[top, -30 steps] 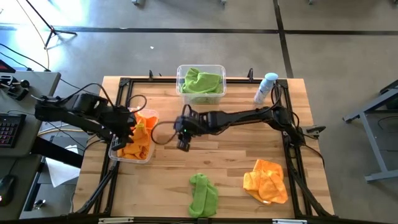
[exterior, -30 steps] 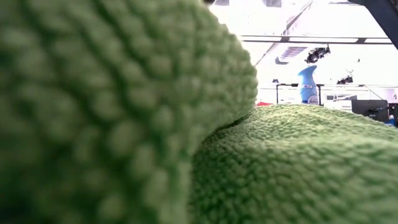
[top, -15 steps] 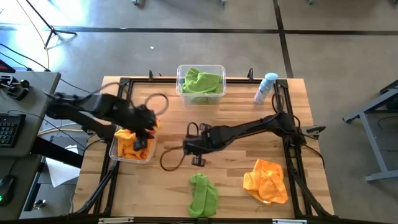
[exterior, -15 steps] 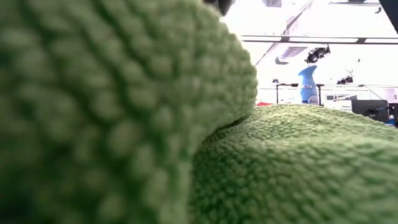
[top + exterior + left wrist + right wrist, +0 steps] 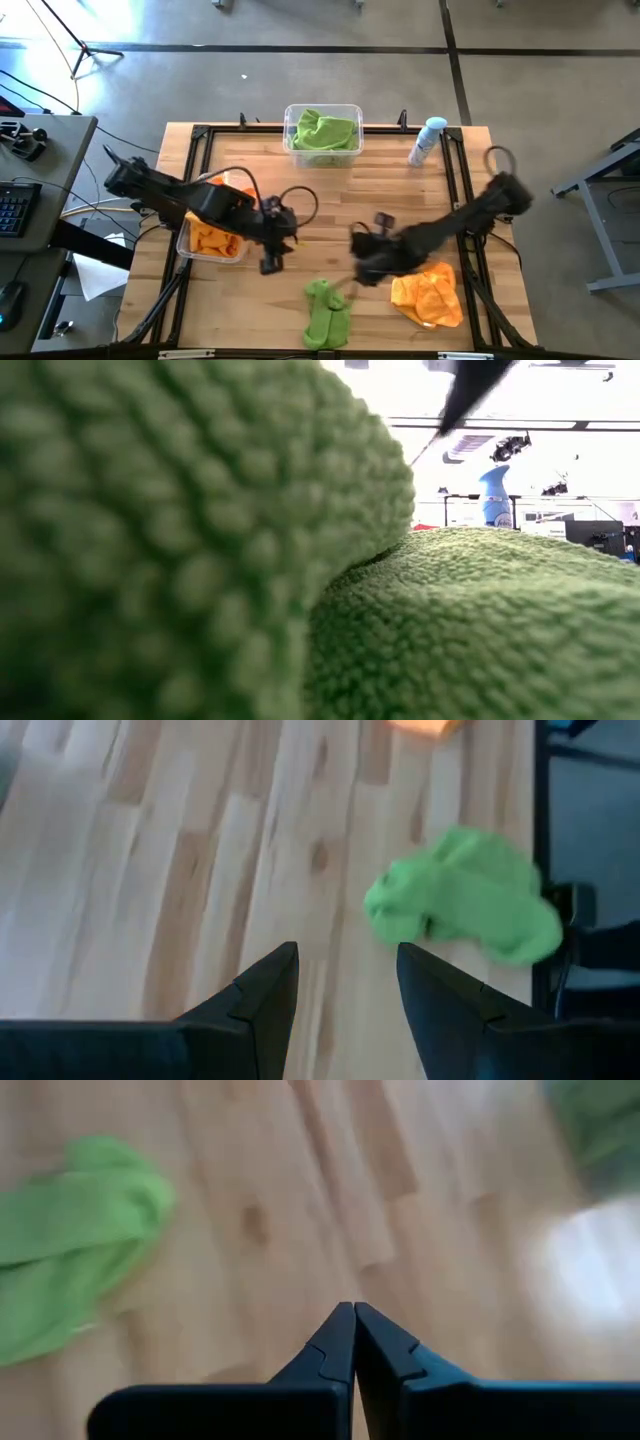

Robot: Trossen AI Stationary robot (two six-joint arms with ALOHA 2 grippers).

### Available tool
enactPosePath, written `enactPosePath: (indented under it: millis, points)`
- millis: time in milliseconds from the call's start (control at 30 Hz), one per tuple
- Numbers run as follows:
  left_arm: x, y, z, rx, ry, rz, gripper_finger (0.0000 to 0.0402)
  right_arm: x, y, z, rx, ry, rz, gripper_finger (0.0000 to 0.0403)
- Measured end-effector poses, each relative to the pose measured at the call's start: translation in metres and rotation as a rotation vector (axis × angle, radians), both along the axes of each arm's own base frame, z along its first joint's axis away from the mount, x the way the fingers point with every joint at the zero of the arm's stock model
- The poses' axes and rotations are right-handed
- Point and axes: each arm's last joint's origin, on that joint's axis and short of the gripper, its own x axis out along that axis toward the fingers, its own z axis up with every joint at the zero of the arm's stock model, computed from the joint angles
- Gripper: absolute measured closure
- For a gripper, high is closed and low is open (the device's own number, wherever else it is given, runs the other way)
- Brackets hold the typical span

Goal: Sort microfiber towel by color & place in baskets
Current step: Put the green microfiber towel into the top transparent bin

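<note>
A lime green towel [image 5: 325, 311] lies crumpled on the table near its front edge, and fills the low view [image 5: 200, 560]. An orange towel [image 5: 428, 291] lies to its right. The far basket [image 5: 323, 135] holds green towels; the left basket [image 5: 212, 236] holds orange ones. My left gripper [image 5: 270, 263] [image 5: 345, 990] hovers open over bare wood, left of and a little beyond the green towel [image 5: 465, 910]. My right gripper [image 5: 355, 272] [image 5: 354, 1315] is shut with nothing in it, between the green towel [image 5: 70, 1240] and the orange one.
A blue-capped spray bottle [image 5: 428, 140] [image 5: 495, 495] stands at the far right of the table. A black frame [image 5: 455, 190] runs along the table's sides. Bare wood lies in the table's middle. A desk with a keyboard [image 5: 15, 205] stands off to the left.
My left gripper has left the orange basket and swung toward the table's right and near edge, ending close to the green towel. My right gripper has swept from the table's middle toward the near right, and is blurred by its motion. The towels have not moved.
</note>
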Motion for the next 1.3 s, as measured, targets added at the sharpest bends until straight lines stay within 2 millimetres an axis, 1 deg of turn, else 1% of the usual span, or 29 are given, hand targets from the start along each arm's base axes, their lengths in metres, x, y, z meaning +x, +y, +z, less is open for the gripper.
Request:
enactPosePath:
  millis: [133,200,300,433,600,800,867,1067,1300]
  points:
    - [0.027,-0.016,-0.012,-0.008,-0.074,-0.042,0.0243,-0.053,0.003,-0.004,0.151,-0.174,-0.057,0.0402]
    - [0.039,-0.025,-0.021,-0.012,-0.102,-0.067,0.0243,-0.074,0.001,-0.006,0.218,-0.253,-0.089,0.0402]
    - [0.053,-0.036,-0.031,-0.018,-0.106,-0.084,0.0243,-0.098,-0.003,-0.008,0.313,-0.34,-0.121,0.0402]
    - [0.067,-0.052,-0.053,0.024,-0.053,-0.145,0.0243,-0.118,-0.008,-0.014,0.371,-0.386,-0.1,0.0402]
    - [0.082,-0.069,-0.086,0.058,-0.007,-0.199,0.0243,-0.126,-0.012,-0.02,0.378,-0.396,-0.079,0.0402]
    - [0.098,-0.077,-0.121,0.099,0.03,-0.247,0.0243,-0.126,-0.012,-0.022,0.361,-0.383,-0.045,0.0402]
    - [0.102,-0.08,-0.132,0.087,0.046,-0.275,0.0243,-0.126,-0.012,-0.022,0.353,-0.378,-0.029,0.0402]
    - [0.111,-0.08,-0.163,0.017,0.134,-0.316,0.0243,-0.126,-0.012,-0.022,0.349,-0.373,-0.023,0.0402]
    - [0.117,-0.079,-0.187,0.014,0.179,-0.31,0.0245,-0.127,-0.012,-0.022,0.347,-0.371,-0.023,0.0402]
